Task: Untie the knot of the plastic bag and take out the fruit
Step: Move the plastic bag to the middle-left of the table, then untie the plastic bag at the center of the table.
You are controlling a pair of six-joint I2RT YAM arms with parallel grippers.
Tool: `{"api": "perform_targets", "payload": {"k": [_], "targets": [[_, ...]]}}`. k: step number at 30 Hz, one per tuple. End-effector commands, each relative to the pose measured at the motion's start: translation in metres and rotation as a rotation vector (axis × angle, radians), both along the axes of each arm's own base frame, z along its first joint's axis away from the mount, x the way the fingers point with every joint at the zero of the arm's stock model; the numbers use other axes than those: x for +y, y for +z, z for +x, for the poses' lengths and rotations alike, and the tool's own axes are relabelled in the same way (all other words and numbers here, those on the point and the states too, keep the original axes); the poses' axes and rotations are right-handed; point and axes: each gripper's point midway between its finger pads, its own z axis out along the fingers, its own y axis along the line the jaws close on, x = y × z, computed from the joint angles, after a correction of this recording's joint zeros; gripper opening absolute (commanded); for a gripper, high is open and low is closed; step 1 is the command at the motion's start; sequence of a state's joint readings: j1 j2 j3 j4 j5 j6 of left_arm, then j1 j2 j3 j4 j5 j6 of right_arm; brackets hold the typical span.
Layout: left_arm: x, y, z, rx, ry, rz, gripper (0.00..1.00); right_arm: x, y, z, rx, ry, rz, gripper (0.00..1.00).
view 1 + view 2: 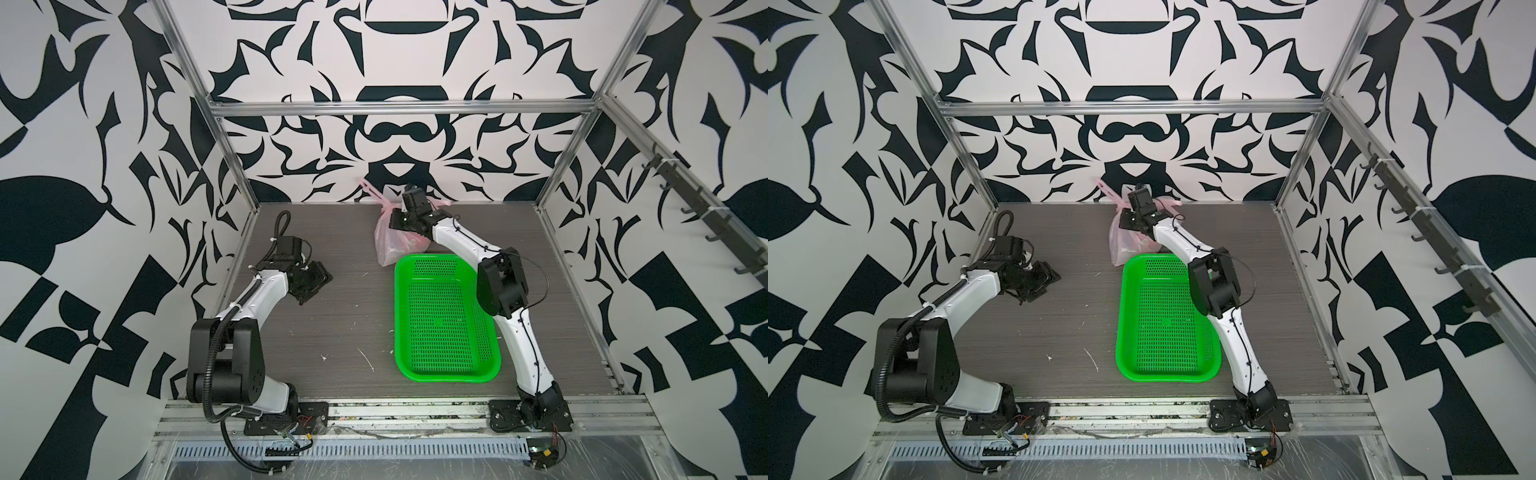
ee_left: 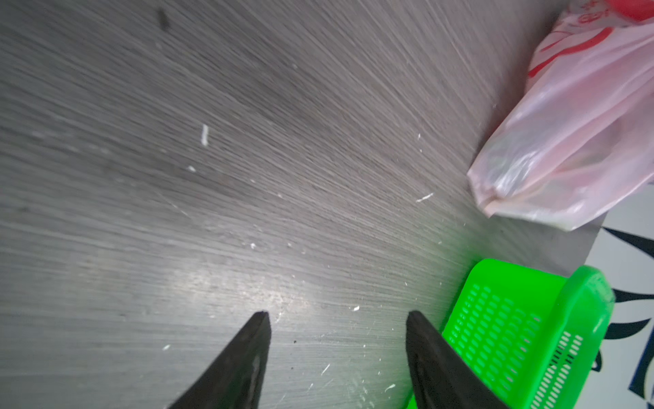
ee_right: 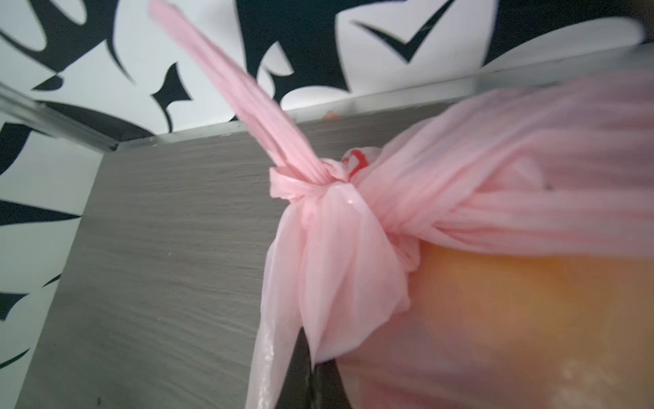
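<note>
Bag (image 1: 388,243): slumps on table (image 1: 332,332) just beyond basket (image 1: 449,376) and touches basket's far-left corner. Thin, pale pink, see-through, with red print on one side.

Knot (image 3: 304,186): tied tight at top of bag, on the side away from basket. Hidden behind right arm in both top views, clear only in right wrist view. One loop (image 3: 226,78) sticks up from knot, away from basket toward back wall. Second loop (image 1: 441,203) pokes out past the wrist on basket's far-right side.

Fruit (image 3: 495,301): inside bag, seen only as an orange-yellow glow through the film just beside knot. Count and kinds cannot be told. Red patch at bag's upper end in left wrist view may be fruit or print; cannot tell which.

Right gripper (image 3: 313,375): reaches over basket's far end to bag's top. Pressed together, pinching a fold of bag just under knot.

Left gripper (image 2: 338,317): hangs low over bare table, well left of basket's far half. Spread wide, tips aimed toward basket's near-left corner.
</note>
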State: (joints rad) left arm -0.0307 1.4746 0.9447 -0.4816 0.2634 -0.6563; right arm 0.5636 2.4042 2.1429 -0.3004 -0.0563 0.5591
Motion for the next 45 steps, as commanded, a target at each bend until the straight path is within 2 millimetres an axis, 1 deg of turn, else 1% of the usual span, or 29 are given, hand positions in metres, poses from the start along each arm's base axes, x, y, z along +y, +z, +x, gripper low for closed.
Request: {"api": "perform_targets", "payload": {"k": [1,4,6,8,11,14,16,17,19,20,22,23,25,27,31,33,34,38,40,42,45], "targets": [[0.008,0.023,0.01,-0.065,0.013,-0.038,0.65,0.058,0.043,-0.03,-0.045,0.078,0.109,0.0],[0.019,0.038,0.012,-0.1,0.034,-0.055,0.65,0.089,0.046,-0.056,-0.05,0.1,0.125,0.0],[0.022,0.046,0.013,-0.12,0.036,-0.06,0.65,0.107,0.049,-0.078,-0.059,0.116,0.133,0.0],[0.022,0.053,0.013,-0.138,0.033,-0.066,0.66,0.122,0.051,-0.1,-0.06,0.126,0.149,0.0],[0.015,0.055,0.013,-0.145,0.021,-0.116,0.66,0.14,0.052,-0.136,-0.07,0.141,0.164,0.0],[0.007,0.049,0.01,-0.133,0.013,-0.17,0.66,0.147,0.053,-0.169,-0.077,0.129,0.173,0.0],[0.003,0.044,0.008,-0.13,0.012,-0.195,0.65,0.155,0.059,-0.194,-0.106,0.133,0.179,0.0],[0.002,0.042,0.007,-0.128,0.01,-0.202,0.65,0.158,0.062,-0.202,-0.128,0.123,0.17,0.0],[0.0,0.039,0.005,-0.12,0.006,-0.217,0.65,0.17,0.069,-0.22,-0.143,0.152,0.176,0.0],[0.0,0.038,0.004,-0.117,0.005,-0.22,0.65,0.176,0.071,-0.226,-0.143,0.17,0.183,0.0],[0.0,0.036,0.004,-0.114,0.006,-0.219,0.65,0.187,0.076,-0.233,-0.136,0.205,0.202,0.0],[0.0,0.036,0.006,-0.115,0.01,-0.221,0.65,0.195,0.077,-0.241,-0.118,0.249,0.217,0.0],[0.001,0.035,0.012,-0.12,0.014,-0.223,0.65,0.199,0.077,-0.244,-0.101,0.28,0.212,0.0],[0.001,0.036,0.023,-0.129,0.019,-0.227,0.65,0.197,0.076,-0.247,-0.094,0.3,0.181,0.0],[-0.003,0.041,0.049,-0.153,0.018,-0.279,0.64,0.177,0.078,-0.256,-0.091,0.323,0.091,0.01],[-0.005,0.046,0.057,-0.163,0.016,-0.296,0.64,0.166,0.083,-0.26,-0.093,0.338,0.051,0.06],[-0.005,0.05,0.059,-0.169,0.015,-0.297,0.64,0.161,0.084,-0.264,-0.092,0.349,0.026,0.11],[-0.003,0.063,0.058,-0.182,0.001,-0.267,0.66,0.139,0.098,-0.273,-0.119,0.395,-0.059,0.31],[-0.001,0.071,0.054,-0.184,-0.009,-0.247,0.67,0.131,0.108,-0.28,-0.131,0.442,-0.103,0.47],[0.0,0.077,0.048,-0.177,-0.018,-0.223,0.68,0.122,0.116,-0.284,-0.139,0.475,-0.142,0.52],[0.004,0.089,0.032,-0.163,-0.031,-0.158,0.68,0.107,0.13,-0.286,-0.17,0.517,-0.186,0.58]]}}
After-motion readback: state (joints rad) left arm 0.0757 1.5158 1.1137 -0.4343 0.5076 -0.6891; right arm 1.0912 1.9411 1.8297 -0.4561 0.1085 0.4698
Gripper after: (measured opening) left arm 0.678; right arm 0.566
